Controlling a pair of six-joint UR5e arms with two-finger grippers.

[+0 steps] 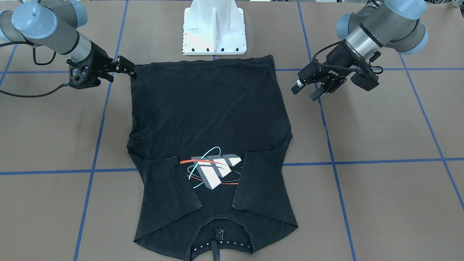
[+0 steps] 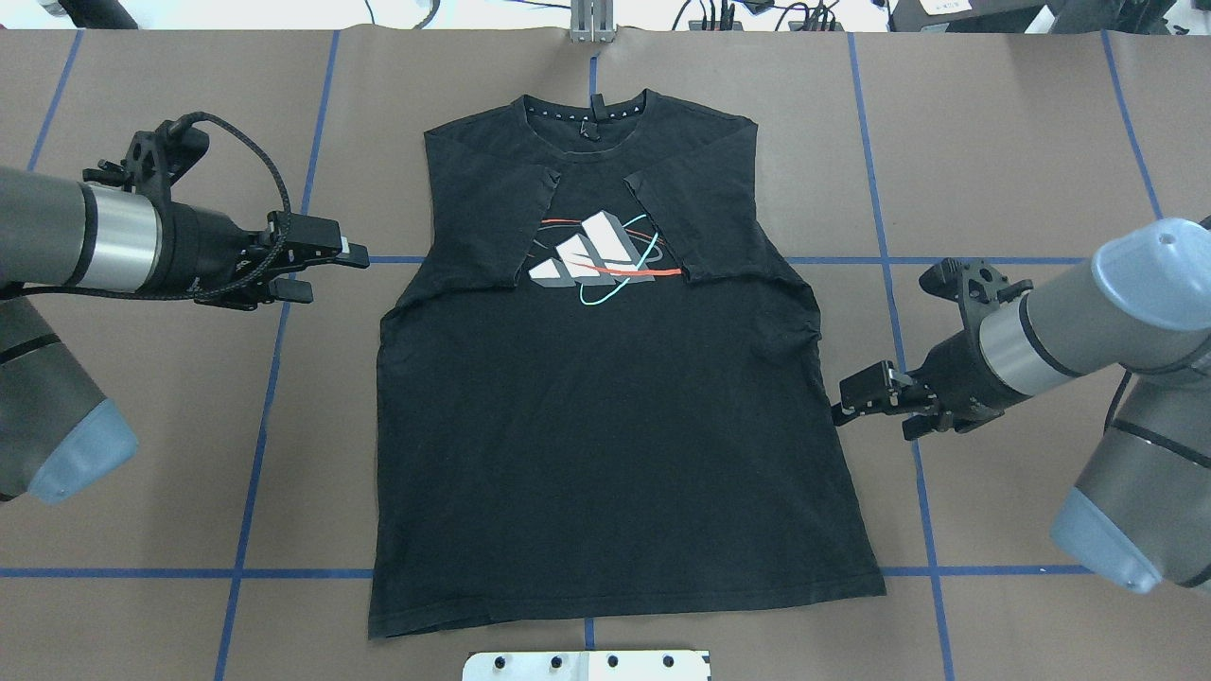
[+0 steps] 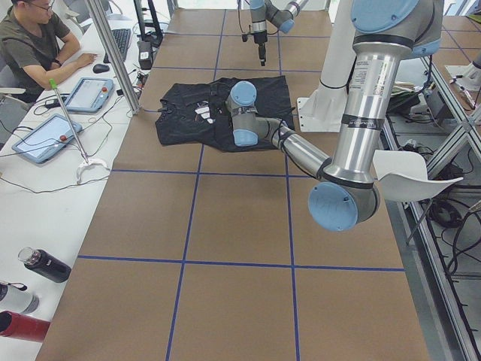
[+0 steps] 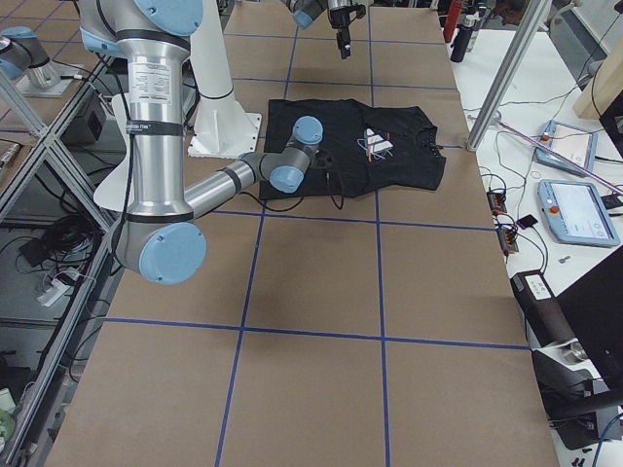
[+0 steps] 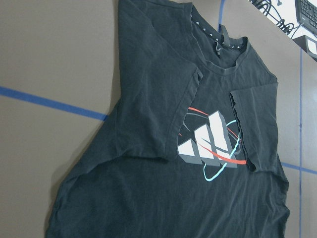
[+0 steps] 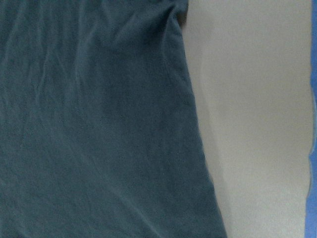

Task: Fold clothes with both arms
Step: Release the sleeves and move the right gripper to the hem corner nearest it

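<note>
Brown table (image 2: 189,426) gridded with blue tape (image 2: 284,572), white desk (image 3: 45,218) alongside.

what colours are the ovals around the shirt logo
Red and teal, around the grey-white logo on the black T-shirt; clearest in the left wrist view.

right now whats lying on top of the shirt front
Both sleeves lie folded inward on the T-shirt, either side of the logo. Whatever is beneath them is covered.
</note>
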